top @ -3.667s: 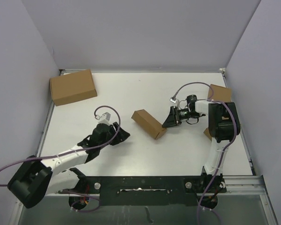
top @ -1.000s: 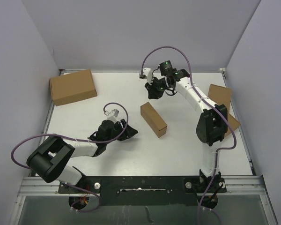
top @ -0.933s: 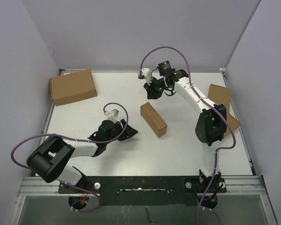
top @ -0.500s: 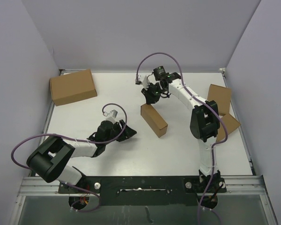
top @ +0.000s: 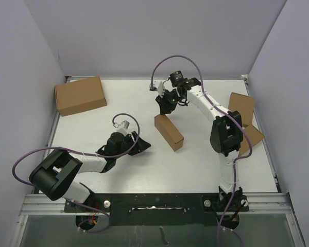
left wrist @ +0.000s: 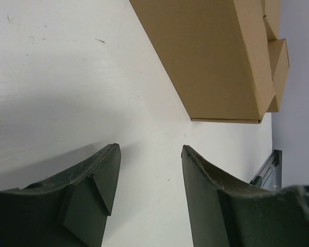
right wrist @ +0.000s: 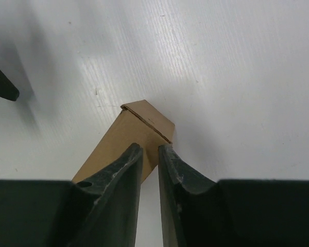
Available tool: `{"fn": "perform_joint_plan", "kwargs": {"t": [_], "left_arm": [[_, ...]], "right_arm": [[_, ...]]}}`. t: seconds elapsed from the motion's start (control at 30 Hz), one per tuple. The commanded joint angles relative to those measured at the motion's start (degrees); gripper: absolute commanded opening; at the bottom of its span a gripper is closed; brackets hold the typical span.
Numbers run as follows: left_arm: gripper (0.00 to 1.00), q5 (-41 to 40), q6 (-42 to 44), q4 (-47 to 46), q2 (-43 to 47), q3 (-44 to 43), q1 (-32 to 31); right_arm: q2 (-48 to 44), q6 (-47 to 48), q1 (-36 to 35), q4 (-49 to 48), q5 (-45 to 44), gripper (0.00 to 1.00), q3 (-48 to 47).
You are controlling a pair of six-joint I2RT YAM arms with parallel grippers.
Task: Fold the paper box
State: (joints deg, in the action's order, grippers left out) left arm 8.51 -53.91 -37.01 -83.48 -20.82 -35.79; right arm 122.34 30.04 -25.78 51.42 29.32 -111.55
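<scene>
Right wrist, plain brown paper box [right wrist: 144, 131]

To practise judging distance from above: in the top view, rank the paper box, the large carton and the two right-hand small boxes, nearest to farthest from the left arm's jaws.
1. paper box, right of the jaws of the left gripper.
2. large carton, far-left corner.
3. upper small box and lower small box, right edge: too close to call.

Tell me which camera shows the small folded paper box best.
Top external: the whole paper box is in view, closed and oblong. Left wrist shows one long face and a corner, cropped at the top of the picture. Right wrist shows mainly one end.
</scene>
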Motion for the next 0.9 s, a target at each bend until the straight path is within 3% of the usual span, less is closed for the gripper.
{"fn": "perform_joint_plan", "kwargs": {"t": [0.0, 0.13, 0.27, 0.6, 0.87], "left_arm": [[0.5, 1.1, -0.9, -5.3, 2.5, -0.2, 0.4], [0.51, 1.2, -1.4, -6.9, 2.4, 0.4, 0.4], [0.51, 1.2, -1.6, -7.6, 2.3, 0.7, 0.5], [0.5, 1.5, -2.0, -8.8, 1.1, 0.9, 0.4], [0.5, 1.8, -2.4, -9.0, 1.4, 1.3, 0.4]], "right_arm": [[-8.9, -2.4, 1.7, 0.8, 6.7, 0.23, -2.2], [-15.1, -4.4, 4.0, -0.5, 13.0, 0.28, 4.6], [-21.6, -5.5, 5.4, -2.7, 17.5, 0.25, 16.3], [-32.4, 8.0, 5.8, 2.1, 13.9, 0.12, 35.3], [-35.7, 9.2, 5.7, 1.7, 10.1, 0.1, 38.5]]}}
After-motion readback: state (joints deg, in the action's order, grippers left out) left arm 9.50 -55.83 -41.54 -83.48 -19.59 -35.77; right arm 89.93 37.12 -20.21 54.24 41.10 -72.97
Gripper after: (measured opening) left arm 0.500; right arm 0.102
